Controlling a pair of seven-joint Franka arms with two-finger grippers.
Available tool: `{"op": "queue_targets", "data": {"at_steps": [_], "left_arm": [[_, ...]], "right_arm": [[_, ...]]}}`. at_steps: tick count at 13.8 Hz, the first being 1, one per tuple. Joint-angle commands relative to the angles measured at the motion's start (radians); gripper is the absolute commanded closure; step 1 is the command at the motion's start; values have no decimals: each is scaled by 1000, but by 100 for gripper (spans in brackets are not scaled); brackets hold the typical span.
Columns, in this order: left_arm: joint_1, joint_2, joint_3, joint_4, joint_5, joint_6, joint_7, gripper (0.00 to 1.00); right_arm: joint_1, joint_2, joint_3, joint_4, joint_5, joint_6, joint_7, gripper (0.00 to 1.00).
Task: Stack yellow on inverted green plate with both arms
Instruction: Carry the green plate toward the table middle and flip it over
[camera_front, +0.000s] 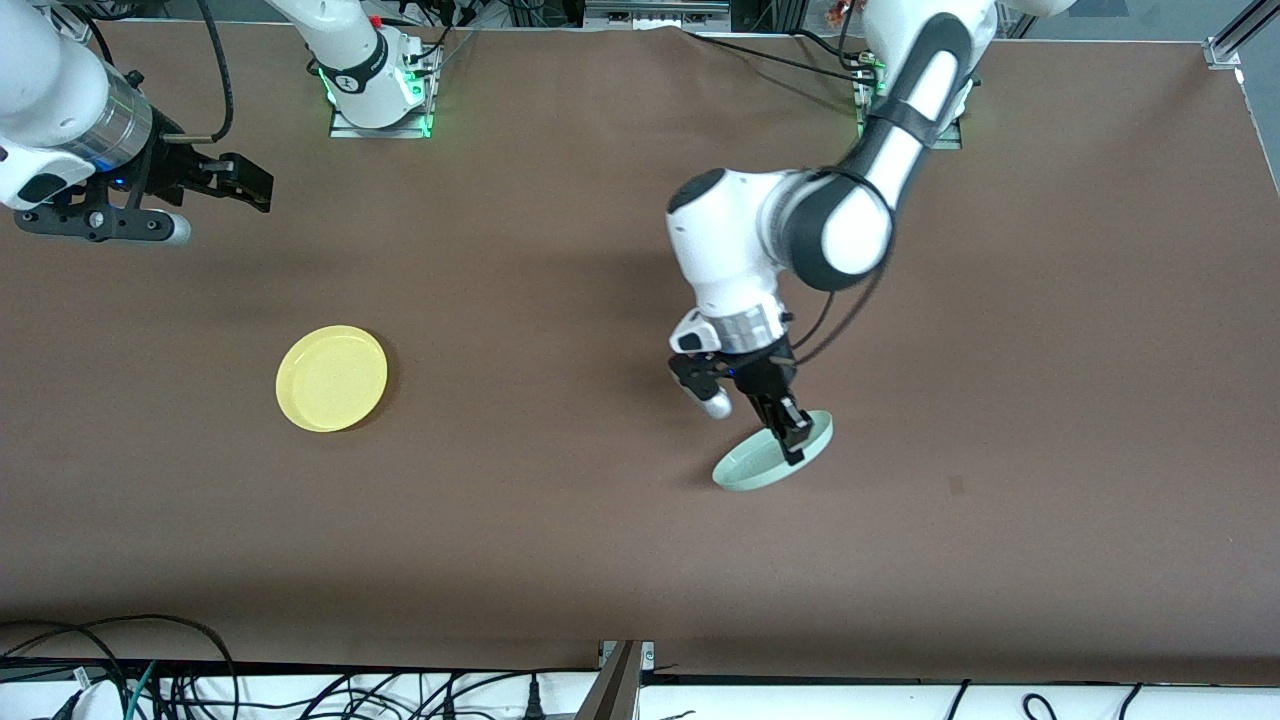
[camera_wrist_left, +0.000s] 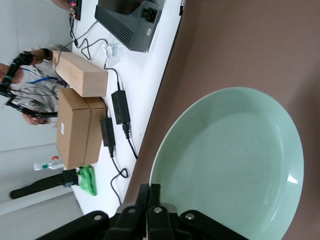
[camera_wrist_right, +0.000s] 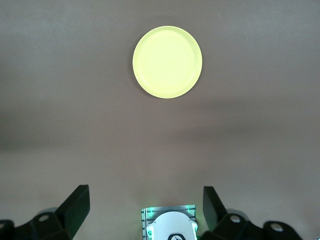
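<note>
The pale green plate (camera_front: 757, 470) hangs tilted well above the brown table, toward the left arm's end. My left gripper (camera_front: 795, 442) is shut on its rim. In the left wrist view the two fingers (camera_wrist_left: 159, 192) pinch the rim of the green plate (camera_wrist_left: 235, 165), and the plate's hollow side faces the camera. The yellow plate (camera_front: 332, 378) lies flat, rim up, toward the right arm's end. My right gripper (camera_front: 250, 186) waits open and holding nothing in the air by the right arm's end. From the right wrist, the yellow plate (camera_wrist_right: 167, 62) sits off from the open right gripper (camera_wrist_right: 145, 200).
Brown table (camera_front: 560, 300) all around both plates. Cables (camera_front: 150, 670) run along the table's front edge. The left wrist view shows cardboard boxes (camera_wrist_left: 80, 115) and power adapters (camera_wrist_left: 120, 107) on a white surface off the table. The right arm's base (camera_wrist_right: 170, 227) shows between its fingers.
</note>
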Motion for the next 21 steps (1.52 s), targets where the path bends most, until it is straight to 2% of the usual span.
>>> {"op": "queue_targets", "data": {"at_steps": [1, 5, 8, 13, 19, 21], "left_arm": [[-95, 73, 15, 96, 101, -135, -55, 100], [-182, 129, 15, 127, 212, -284, -160, 100], [-236, 149, 15, 141, 216, -320, -183, 100], [-316, 260, 16, 233, 216, -406, -253, 100], [-376, 313, 13, 238, 227, -455, -403, 100], [-393, 320, -9, 238, 223, -472, -434, 100]], "right_arm": [[-2, -12, 2, 7, 6, -18, 14, 0], [-2, -12, 1, 7, 6, -18, 14, 0], [-2, -11, 1, 5, 6, -18, 12, 0], [0, -9, 4, 7, 15, -16, 14, 0], [0, -9, 4, 7, 21, -16, 15, 0], [0, -9, 5, 7, 21, -16, 14, 0]]}}
